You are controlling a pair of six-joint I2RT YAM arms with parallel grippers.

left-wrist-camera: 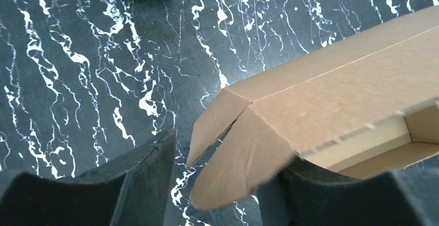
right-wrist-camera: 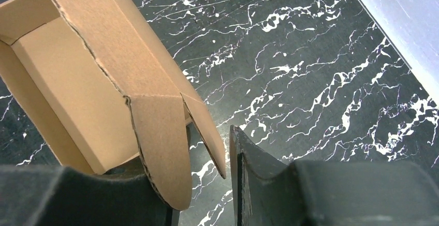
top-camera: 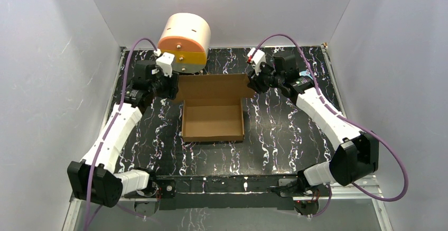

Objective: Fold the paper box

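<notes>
Black marbled bench [top-camera: 285, 136] seen from above. The paper box [top-camera: 212, 122] lies at its centre, a shallow tray with its lid panel open toward 12 o'clock, long axis running 9 to 3. The left end effector [top-camera: 170, 87] sits at the lid's 9 o'clock corner, the right end effector [top-camera: 255, 83] at its 3 o'clock corner, both equally near. Only the wrist views show the grip: both sets of jaws stand apart, released, the left straddling the left tab [left-wrist-camera: 233, 166] and the right straddling the right tab [right-wrist-camera: 163, 153], neither pinched. The fold likely swings the lid toward 6 o'clock.
</notes>
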